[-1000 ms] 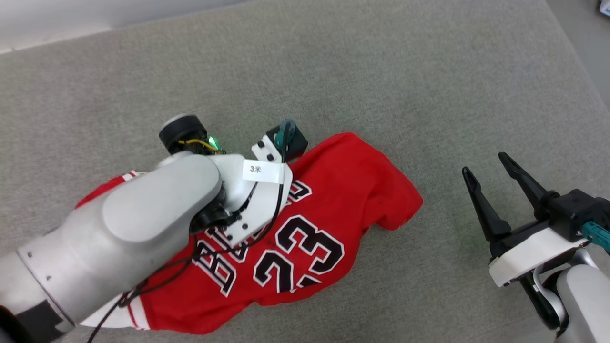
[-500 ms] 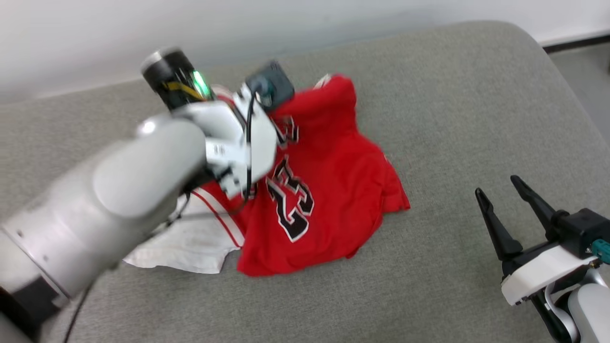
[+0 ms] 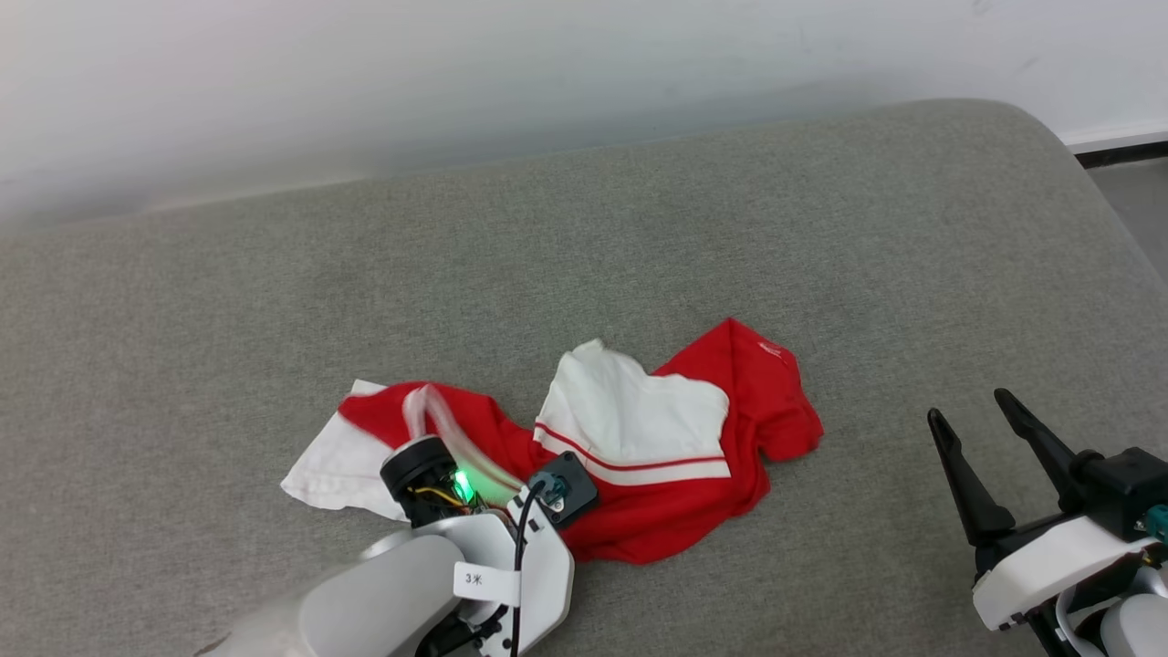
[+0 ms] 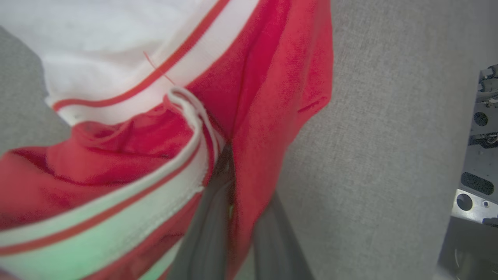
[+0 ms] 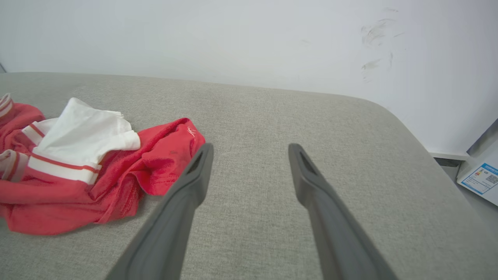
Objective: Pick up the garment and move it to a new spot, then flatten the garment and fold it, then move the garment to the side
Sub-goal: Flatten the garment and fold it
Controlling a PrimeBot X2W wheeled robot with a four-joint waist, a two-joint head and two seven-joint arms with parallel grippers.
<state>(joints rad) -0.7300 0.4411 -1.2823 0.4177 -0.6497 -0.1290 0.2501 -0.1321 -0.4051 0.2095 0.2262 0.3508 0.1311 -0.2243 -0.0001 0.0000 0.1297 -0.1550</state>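
Observation:
The garment (image 3: 693, 493) lies bunched on the grey cushion, red with a white sleeve folded on top and striped trim showing; its print is hidden. My left arm (image 3: 493, 575) reaches over its near edge from the bottom of the head view, covering its own fingers there. In the left wrist view my left gripper (image 4: 229, 151) is shut on a fold of the garment (image 4: 272, 77) beside the striped trim. My right gripper (image 3: 969, 406) stands open at the lower right, apart from the cloth. In the right wrist view the right gripper (image 5: 251, 149) is empty, with the garment (image 5: 78, 175) to its left.
The grey cushion (image 3: 821, 228) runs back to a white wall (image 3: 547, 73) and rounds off at its right edge. Beyond that edge is floor with a printed sheet (image 5: 480, 179). A metal part of the robot (image 4: 480, 155) shows at the left wrist view's right edge.
The head camera has tilted up. My left arm swung the garment up and over, then came down low; the garment now lies bunched with its print hidden. The right gripper stayed open.

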